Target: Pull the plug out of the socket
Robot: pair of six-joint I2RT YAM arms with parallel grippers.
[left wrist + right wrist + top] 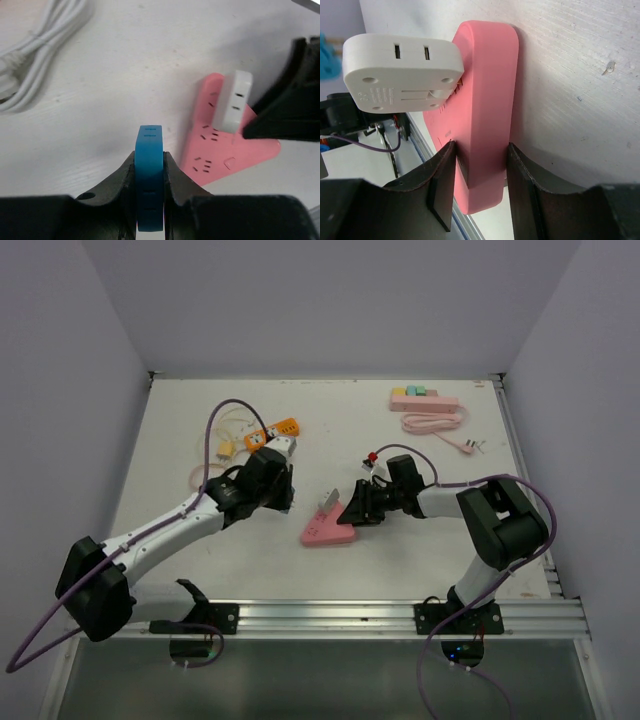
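Note:
A pink triangular socket [322, 531] lies on the white table with a white plug [329, 500] standing in its top face. My right gripper [356, 510] is shut on the socket's right edge; in the right wrist view its fingers [442, 185] clamp the pink socket [487, 75] below the white plug [402, 72]. My left gripper [284, 492] sits just left of the socket and is shut on a blue plug [149, 175]. The left wrist view shows the pink socket [220, 150] and white plug [234, 102] ahead and to the right.
An orange power strip [273, 432] with a coiled pale cable [215, 455] lies at the back left. A pink power strip [424, 400] with coloured plugs and a coiled pink cable [436, 423] lies at the back right. A white cable [40, 55] lies ahead of my left gripper.

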